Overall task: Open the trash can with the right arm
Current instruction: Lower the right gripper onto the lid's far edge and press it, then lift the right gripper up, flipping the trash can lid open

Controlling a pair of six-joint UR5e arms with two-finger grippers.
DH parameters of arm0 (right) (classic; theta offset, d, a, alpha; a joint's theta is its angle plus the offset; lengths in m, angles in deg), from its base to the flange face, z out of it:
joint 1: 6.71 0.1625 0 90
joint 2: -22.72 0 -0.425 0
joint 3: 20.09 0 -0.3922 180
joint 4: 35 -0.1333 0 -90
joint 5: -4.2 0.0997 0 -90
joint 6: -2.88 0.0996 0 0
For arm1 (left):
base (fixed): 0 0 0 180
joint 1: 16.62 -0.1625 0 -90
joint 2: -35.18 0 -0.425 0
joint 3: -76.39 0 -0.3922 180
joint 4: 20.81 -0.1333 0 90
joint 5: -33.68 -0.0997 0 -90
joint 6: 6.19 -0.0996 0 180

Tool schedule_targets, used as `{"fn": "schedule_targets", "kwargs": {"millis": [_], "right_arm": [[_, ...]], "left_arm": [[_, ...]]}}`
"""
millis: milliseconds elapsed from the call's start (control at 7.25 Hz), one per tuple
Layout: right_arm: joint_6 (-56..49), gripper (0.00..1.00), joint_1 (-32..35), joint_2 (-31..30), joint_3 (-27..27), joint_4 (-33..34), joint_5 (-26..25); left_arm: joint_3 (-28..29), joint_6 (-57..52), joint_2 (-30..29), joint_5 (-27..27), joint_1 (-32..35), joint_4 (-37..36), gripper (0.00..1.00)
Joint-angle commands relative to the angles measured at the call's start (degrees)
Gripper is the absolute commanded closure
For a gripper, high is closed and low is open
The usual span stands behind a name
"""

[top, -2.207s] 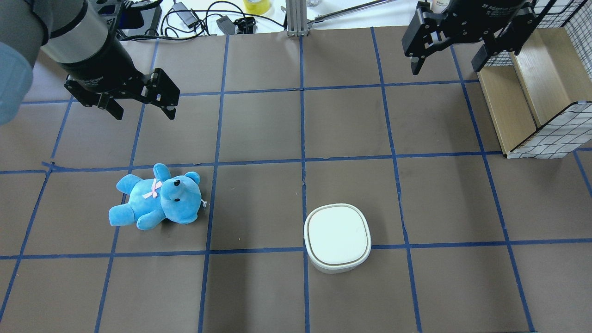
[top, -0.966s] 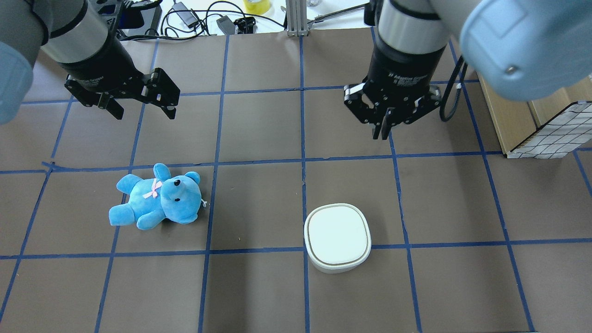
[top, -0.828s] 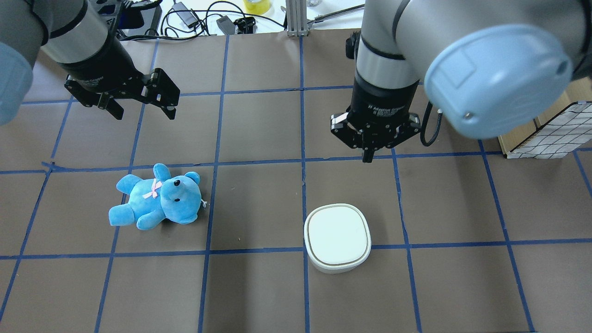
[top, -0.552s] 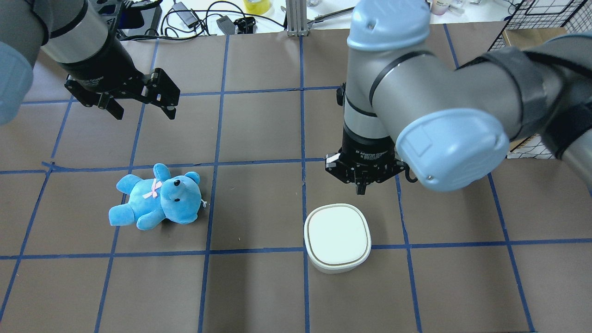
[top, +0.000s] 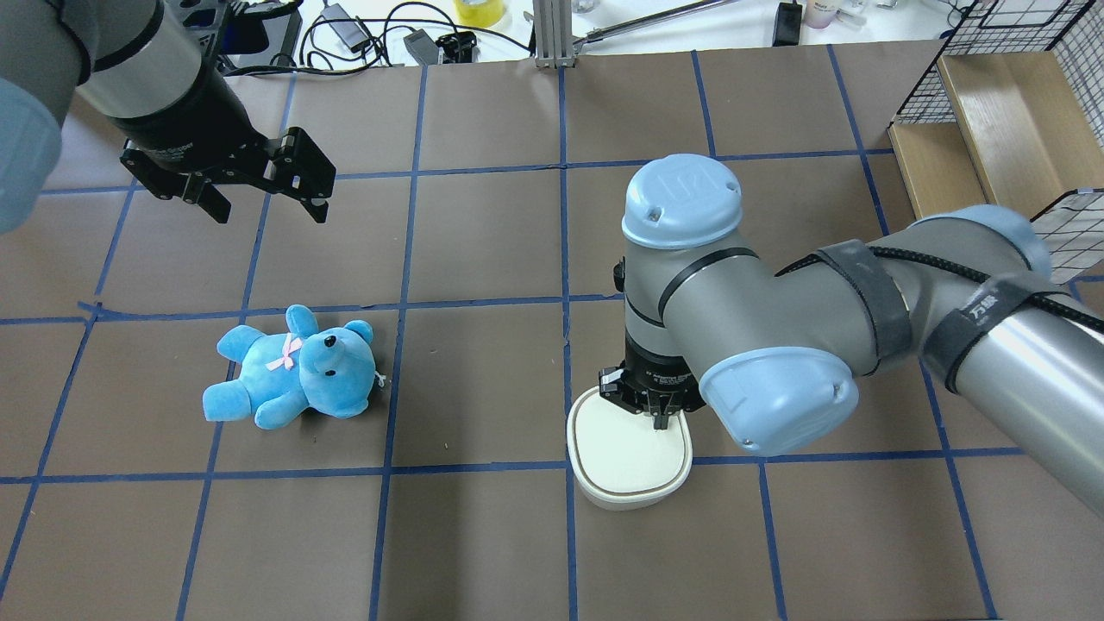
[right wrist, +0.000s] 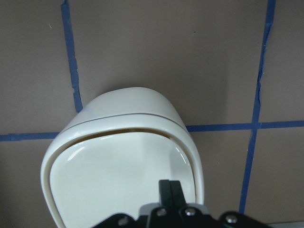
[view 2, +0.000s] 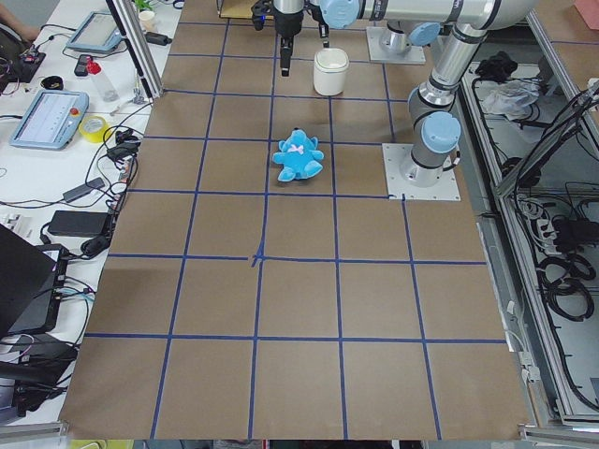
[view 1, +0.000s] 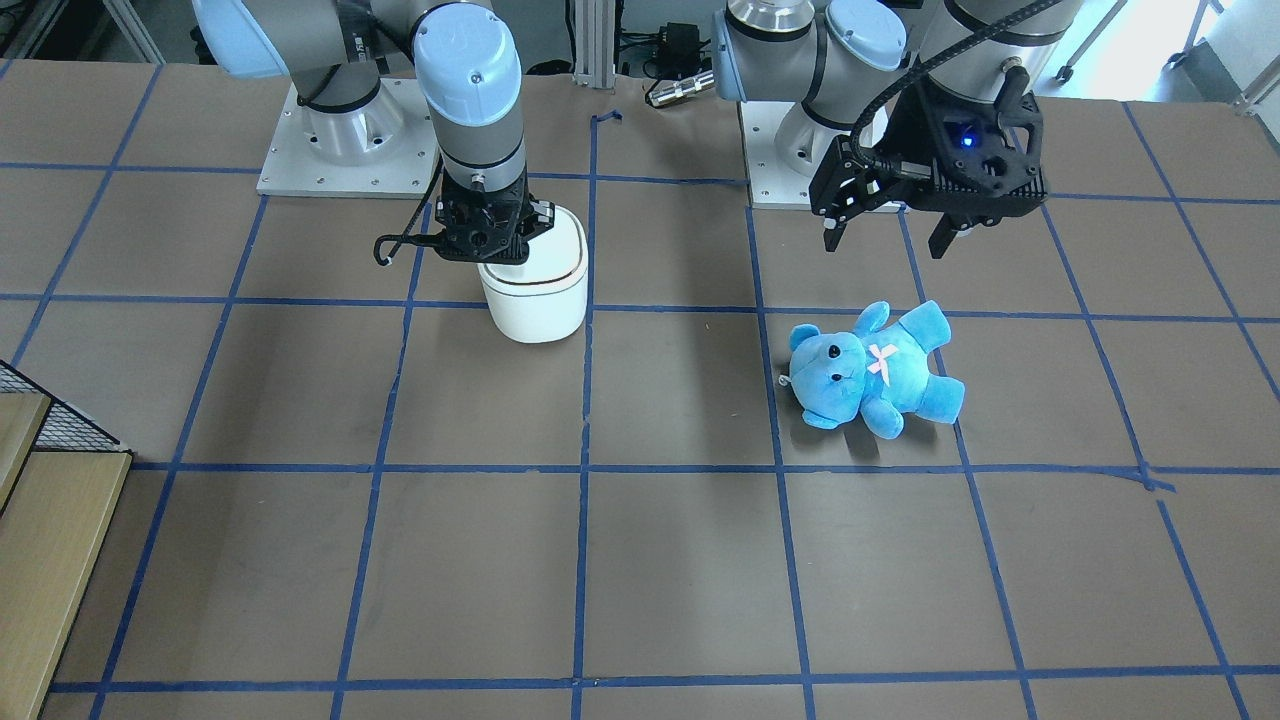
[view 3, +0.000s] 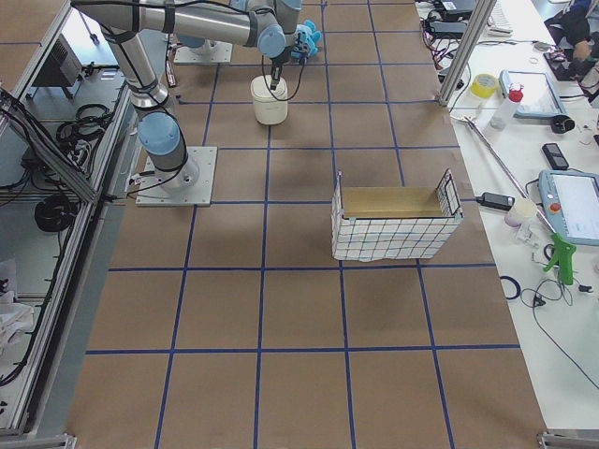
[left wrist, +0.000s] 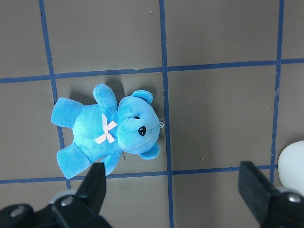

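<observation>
Brown taped tabletop (top: 483, 241); small white rounded-square plastic trash can (top: 634, 496) under right gripper (top: 661, 421), jaws clenched, probably one blunt tip for pressing lid (right wrist: 118, 175); left gripper (top: 269, 207) released, idle aside

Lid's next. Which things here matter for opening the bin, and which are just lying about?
In the job: trash can; right gripper, shut, over its lid.
Lying about: blue teddy bear; wire basket; left gripper, open, idle.
</observation>
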Motion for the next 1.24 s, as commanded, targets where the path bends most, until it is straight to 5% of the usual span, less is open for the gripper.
{"fn": "schedule_targets", "kwargs": {"millis": [0,138,276,828,1103], "right_arm": [[-0.43,1.0,0.26,0.42,0.76,0.9,0.04],[-0.52,0.98,0.26,0.51,0.59,0.9,0.04],[0.44,0.01,0.26,-0.45,-0.98,1.42,0.3],[-3.39,0.0,-2.53,-2.57,-21.17,-10.34,-0.48],[-7.36,0.0,-8.59,-2.57,-23.4,-11.58,0.39]], "left_arm": [[0.0,0.0,0.0,0.0,0.0,0.0,0.0],[0.0,0.0,0.0,0.0,0.0,0.0,0.0],[0.0,0.0,0.0,0.0,0.0,0.0,0.0],[0.0,0.0,0.0,-0.08,0.0,0.0,0.0],[0.0,0.0,0.0,-0.08,0.0,0.0,0.0]]}}
